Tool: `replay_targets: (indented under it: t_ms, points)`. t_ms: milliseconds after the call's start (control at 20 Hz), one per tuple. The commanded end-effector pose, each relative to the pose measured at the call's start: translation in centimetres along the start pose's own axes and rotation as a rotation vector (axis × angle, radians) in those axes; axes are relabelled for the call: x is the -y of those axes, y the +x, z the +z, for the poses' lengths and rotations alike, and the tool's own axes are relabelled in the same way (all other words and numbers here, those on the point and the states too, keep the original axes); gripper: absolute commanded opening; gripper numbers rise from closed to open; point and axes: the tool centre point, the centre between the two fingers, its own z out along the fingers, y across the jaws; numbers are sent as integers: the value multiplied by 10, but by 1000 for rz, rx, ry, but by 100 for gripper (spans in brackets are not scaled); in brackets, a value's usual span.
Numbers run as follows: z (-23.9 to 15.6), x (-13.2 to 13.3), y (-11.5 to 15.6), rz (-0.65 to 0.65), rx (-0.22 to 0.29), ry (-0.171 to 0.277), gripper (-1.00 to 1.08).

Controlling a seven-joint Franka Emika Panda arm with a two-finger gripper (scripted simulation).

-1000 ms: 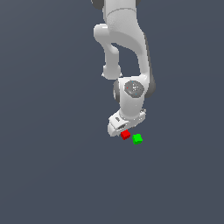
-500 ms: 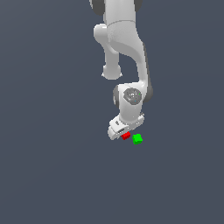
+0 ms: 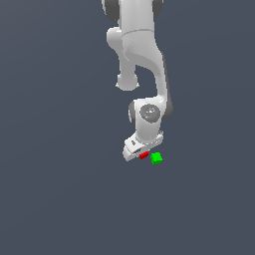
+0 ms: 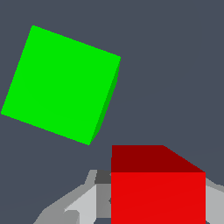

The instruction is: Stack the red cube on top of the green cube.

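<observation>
Over the last second the arm has sunk lower, so the gripper (image 3: 141, 153) now hides most of the red cube (image 3: 144, 156), leaving only a sliver visible in the exterior view. The wrist view shows the red cube (image 4: 157, 183) sitting between the grey fingers (image 4: 83, 201), though I cannot tell if they have clamped it. The green cube (image 3: 156, 158) sits just beside it, apart, on the floor. The grasp looks imminent; 0 stacking done yet.
</observation>
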Motion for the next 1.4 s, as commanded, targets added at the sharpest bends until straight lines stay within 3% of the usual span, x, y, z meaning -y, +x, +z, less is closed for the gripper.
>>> replay_targets:
  t_ms: [0,600,1350]
  points:
    - [0,0,0,-1,-1,0,-100]
    - [-11,0,0,-1,-1,0,-100]
    - [-94,1,-1,-1,0,0,-100]
